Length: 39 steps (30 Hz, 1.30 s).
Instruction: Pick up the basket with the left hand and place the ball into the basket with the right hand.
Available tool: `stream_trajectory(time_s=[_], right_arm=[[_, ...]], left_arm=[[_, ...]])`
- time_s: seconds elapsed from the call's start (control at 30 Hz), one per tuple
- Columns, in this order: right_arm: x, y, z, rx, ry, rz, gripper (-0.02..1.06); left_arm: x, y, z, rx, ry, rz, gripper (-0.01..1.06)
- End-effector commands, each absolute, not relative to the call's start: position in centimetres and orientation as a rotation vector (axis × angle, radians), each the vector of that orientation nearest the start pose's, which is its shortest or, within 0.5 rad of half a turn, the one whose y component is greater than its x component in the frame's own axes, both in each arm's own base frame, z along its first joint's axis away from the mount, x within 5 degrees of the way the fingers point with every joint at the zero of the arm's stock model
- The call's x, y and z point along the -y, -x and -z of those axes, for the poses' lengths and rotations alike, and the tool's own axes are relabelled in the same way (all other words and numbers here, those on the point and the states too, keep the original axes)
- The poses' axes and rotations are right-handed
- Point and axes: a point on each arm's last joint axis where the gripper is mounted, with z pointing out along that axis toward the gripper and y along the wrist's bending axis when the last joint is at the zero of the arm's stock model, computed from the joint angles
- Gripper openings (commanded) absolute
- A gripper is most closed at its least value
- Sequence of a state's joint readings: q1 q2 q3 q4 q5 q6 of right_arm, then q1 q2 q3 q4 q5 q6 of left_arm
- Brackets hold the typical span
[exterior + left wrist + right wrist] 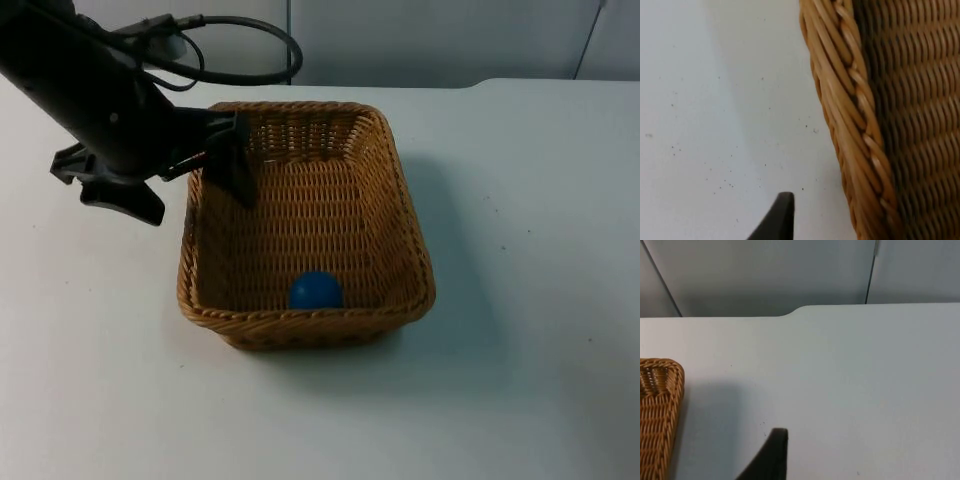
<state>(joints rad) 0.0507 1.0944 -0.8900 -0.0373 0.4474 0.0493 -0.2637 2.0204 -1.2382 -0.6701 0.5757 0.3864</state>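
ball (315, 290) in basket (400, 200), left gripper (200, 195) astride rim

1. You have a tan woven wicker basket (310, 215), rectangular, upright on the white table.
2. Your blue ball (316, 291) sits inside it, against the near wall.
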Motion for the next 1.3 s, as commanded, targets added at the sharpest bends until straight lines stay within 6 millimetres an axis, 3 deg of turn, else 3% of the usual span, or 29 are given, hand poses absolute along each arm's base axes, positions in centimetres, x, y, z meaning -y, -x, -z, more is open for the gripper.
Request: stream_trajectory(time_s=[0.0, 0.3, 0.47, 0.7, 0.83, 0.9, 1.0, 1.03, 1.17, 1.2, 1.27], right_arm=[[-0.9, -23.4, -33.3, -2.132, 0.028, -0.009, 1.04], [-0.9, -23.4, -33.4, -2.13, 0.028, -0.01, 1.04], [-0.9, -23.4, -33.4, -2.129, 0.027, -0.012, 1.04], [-0.9, -23.4, -33.4, -2.124, 0.015, -0.019, 1.04], [-0.9, -23.4, -33.4, -2.124, 0.015, -0.019, 1.04], [-0.9, -23.5, -33.4, -2.119, 0.008, -0.023, 1.04], [-0.9, -23.5, -33.5, -2.115, 0.008, -0.023, 1.04], [-0.9, -23.5, -33.5, -2.115, 0.008, -0.023, 1.04], [-0.9, -23.5, -33.5, -2.111, 0.008, -0.024, 1.04], [-0.9, -23.5, -33.5, -2.111, 0.008, -0.024, 1.04], [-0.9, -23.5, -33.5, -2.111, 0.008, -0.024, 1.04]], left_arm=[[13.3, -37.5, -14.2, -2.764, -0.219, 0.607, 1.05], [13.7, -36.9, -14.4, -2.816, -0.183, 0.701, 1.05], [14.2, -36.8, -15.8, -2.787, -0.125, 0.794, 1.05], [14.4, -38.9, -19.6, -2.697, -0.186, 0.744, 1.05], [13.6, -39.7, -21.2, -2.709, -0.215, 0.577, 1.05], [12.5, -40.0, -22.3, -2.708, -0.192, 0.399, 1.05], [11.0, -39.6, -24.6, -2.645, -0.235, 0.182, 1.05], [11.0, -39.6, -24.6, -2.645, -0.235, 0.182, 1.05], [10.0, -38.0, -29.6, -2.509, -0.276, 0.108, 1.05], [10.0, -38.0, -29.6, -2.509, -0.276, 0.108, 1.05], [9.7, -36.5, -32.7, -2.429, -0.267, 0.121, 1.05]])
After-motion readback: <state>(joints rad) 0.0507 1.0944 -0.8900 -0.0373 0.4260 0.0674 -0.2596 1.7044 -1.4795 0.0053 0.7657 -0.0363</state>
